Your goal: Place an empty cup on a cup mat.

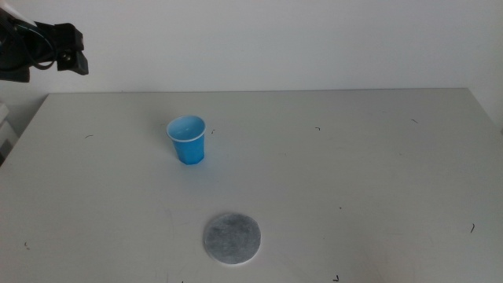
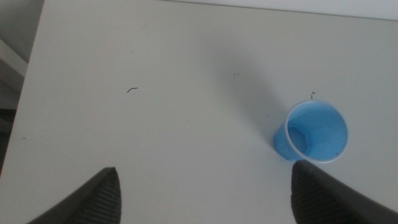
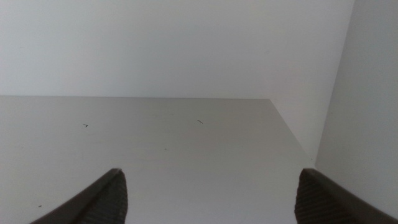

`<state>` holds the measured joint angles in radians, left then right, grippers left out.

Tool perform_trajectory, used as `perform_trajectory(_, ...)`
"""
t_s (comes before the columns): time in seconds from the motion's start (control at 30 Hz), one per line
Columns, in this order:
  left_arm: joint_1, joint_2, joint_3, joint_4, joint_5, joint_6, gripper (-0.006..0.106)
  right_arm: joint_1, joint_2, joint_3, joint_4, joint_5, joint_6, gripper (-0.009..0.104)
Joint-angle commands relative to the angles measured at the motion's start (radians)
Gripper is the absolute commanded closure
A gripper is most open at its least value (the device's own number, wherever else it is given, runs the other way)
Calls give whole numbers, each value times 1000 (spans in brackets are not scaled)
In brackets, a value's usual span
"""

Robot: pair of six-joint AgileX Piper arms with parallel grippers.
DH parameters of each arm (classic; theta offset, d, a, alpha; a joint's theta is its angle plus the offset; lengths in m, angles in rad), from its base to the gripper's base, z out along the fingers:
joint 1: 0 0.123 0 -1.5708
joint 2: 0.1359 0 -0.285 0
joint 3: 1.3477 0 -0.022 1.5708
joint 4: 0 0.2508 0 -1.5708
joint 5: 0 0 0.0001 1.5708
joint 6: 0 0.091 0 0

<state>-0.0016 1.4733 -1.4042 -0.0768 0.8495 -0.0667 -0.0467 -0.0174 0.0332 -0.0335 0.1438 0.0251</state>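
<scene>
We see our left tool (image 2: 205,193) wide open and empty above the pale counter (image 2: 155,124); the small blue tapered plastic cup (image 2: 314,132) stands upright just ahead of one jaw, well apart from the flat round mottled grey mat (image 1: 232,237); our right tool (image 3: 208,196) is open, empty

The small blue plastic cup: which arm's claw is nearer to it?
Left. The left claw is open above the table with the small blue plastic cup in its wrist view. The right claw, also open, sees only bare table, no cup.
</scene>
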Motion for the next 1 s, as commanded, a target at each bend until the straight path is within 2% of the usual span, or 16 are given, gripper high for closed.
perform_trajectory(0.0,1,-23,-34,-11,-50,-10,-5,2,-19,-12,-9,-78,-8,1)
perform_trajectory(0.53,-4,97,-50,2,-105,19,-4,2,-19,-12,-9,-78,-8,1)
perform_trajectory(0.83,-90,243,-146,4,-98,16,15,2,-19,-12,-9,-78,-8,1)
perform_trajectory(0.97,-130,317,-187,0,-96,12,19,2,-19,-12,-9,-78,-8,1)
